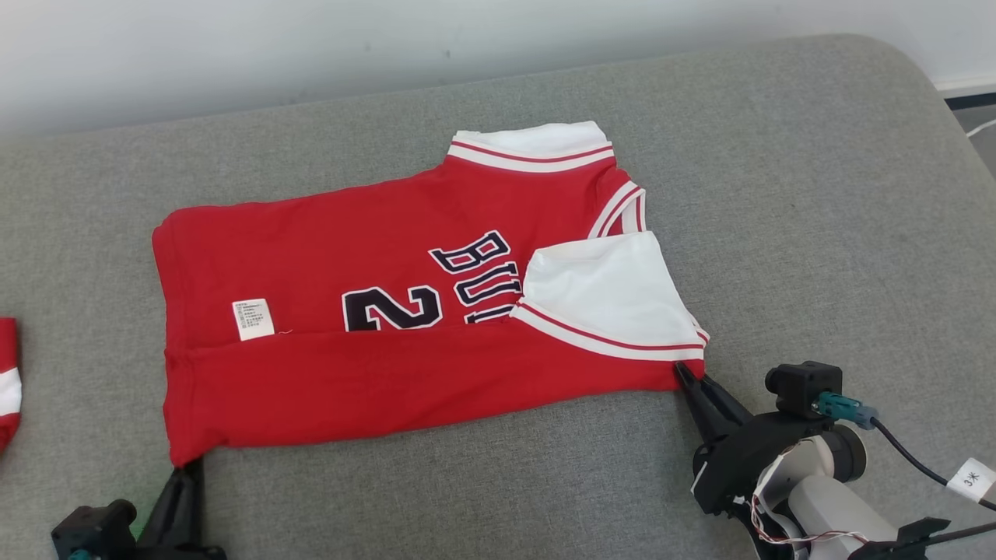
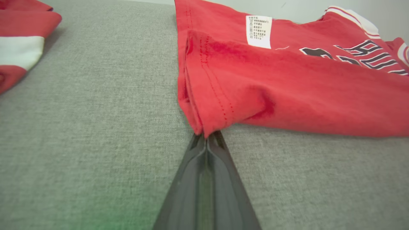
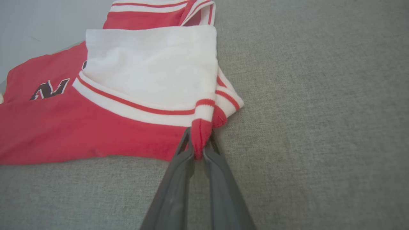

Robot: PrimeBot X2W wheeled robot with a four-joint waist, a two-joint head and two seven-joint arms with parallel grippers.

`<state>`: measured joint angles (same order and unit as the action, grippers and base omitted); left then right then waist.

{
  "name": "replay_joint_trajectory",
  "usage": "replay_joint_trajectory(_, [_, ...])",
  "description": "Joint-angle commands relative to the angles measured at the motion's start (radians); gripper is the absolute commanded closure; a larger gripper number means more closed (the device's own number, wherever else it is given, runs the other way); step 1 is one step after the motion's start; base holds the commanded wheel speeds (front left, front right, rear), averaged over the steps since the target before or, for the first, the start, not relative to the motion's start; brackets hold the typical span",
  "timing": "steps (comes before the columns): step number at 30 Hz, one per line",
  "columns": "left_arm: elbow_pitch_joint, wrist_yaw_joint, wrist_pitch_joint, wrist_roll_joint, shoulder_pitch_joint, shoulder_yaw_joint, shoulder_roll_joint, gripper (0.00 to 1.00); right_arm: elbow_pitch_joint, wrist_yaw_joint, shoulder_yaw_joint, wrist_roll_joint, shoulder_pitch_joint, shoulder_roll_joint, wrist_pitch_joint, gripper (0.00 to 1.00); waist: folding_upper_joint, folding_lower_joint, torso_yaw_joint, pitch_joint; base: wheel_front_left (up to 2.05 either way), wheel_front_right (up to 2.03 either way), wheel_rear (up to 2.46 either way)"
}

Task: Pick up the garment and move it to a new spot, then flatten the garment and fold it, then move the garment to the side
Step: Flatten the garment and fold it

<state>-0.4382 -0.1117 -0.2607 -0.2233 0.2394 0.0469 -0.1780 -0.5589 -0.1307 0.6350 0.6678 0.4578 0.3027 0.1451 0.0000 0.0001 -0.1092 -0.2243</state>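
At the far left edge lies a separate red-and-white folded cloth [image 1: 6,381], well apart from the work. The left gripper [image 1: 190,465] is pinched tight on the near-left hem corner of the red basketball jersey with black, white-edged lettering and white-and-red striped trim [image 1: 405,311]. The jersey rests on the grey woven cushion [image 1: 498,482]. Its long axis runs left to right, hem at the left and collar at the right, and its near edge is already doubled over. A white care label [image 1: 254,319] shows near the hem.

At the right, the right gripper [image 1: 683,372] is clamped on the near-right corner, just under the white sleeve panel [image 1: 607,292]. The whole jersey lies beyond both grippers, one on each near corner. Lifting that edge away from the robot looks unobstructed.
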Motion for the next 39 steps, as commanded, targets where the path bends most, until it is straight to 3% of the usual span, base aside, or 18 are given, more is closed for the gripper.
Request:
replay_joint_trajectory(1, [-0.006,0.001,-0.003,0.006,0.003,0.0,-0.003,1.0,-0.001,0.0,-0.003,0.0,0.001,0.004,0.002,1.0,0.0,-0.0001,0.002,0.002,0.0,0.0,0.0])
replay_joint_trajectory(14, [0.089,-0.006,-0.003,0.02,-0.111,0.015,0.005,1.0,0.06,0.0,-0.056,0.025,-0.071,0.078,-0.006,1.0,0.0,-0.0001,0.016,0.081,0.0,0.0,0.0])
replay_joint_trajectory(28, [0.231,0.037,-0.002,0.0,-0.326,0.007,0.067,1.0,0.327,0.0,-0.175,0.043,-0.328,0.155,-0.174,1.0,0.0,-0.0001,0.039,0.152,0.0,0.0,0.0])
replay_joint_trajectory(39, [0.22,0.061,0.008,-0.017,-0.366,0.007,0.073,1.0,0.459,0.0,-0.254,0.03,-0.487,0.11,-0.326,1.0,0.0,-0.0001,0.039,0.154,0.0,0.0,0.0])
